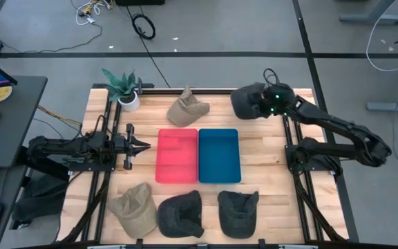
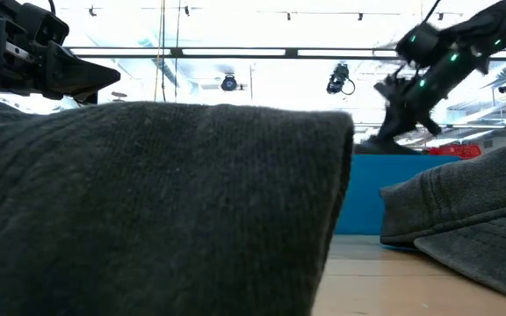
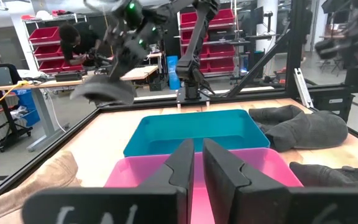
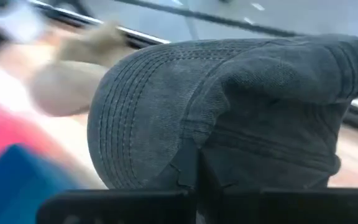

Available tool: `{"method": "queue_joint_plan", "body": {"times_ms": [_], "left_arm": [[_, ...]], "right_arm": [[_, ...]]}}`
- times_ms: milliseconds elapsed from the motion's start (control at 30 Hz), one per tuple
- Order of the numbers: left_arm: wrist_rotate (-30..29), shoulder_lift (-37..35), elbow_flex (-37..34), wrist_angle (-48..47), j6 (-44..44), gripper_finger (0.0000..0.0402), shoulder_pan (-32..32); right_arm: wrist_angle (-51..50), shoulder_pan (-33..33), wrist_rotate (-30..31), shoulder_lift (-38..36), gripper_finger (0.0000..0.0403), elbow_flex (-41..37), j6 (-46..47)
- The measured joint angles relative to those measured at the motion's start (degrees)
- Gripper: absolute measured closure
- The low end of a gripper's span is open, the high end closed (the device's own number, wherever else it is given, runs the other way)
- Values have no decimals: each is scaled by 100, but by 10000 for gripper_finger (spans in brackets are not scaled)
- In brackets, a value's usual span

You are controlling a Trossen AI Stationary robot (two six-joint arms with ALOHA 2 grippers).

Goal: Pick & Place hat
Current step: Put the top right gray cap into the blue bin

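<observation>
The right gripper (image 1: 254,104) is clamped on a dark grey stitched denim cap (image 4: 229,106); the left gripper (image 1: 142,145) fingers are together.

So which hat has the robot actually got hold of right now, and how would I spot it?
Start at the blue tray in the middle of the wooden table, then look past its far right corner. There the right tool holds a dark grey hat up in the air. It is the only hat off the table; the other four lie flat.
</observation>
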Motion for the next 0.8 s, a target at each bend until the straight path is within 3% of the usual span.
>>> {"method": "queue_joint_plan", "body": {"times_ms": [333,567,800], "left_arm": [[0,-1,-1,0,2,362,-1],[-1,1,0,-1,0,362,1],[0,2,2,-2,2,362,2]], "right_arm": [[609,1283,-1447,-860,402,7,-720],[599,2501,-1435,-656,403,7,-1602],[667,3367,-1046,-326,403,57,-2401]]}}
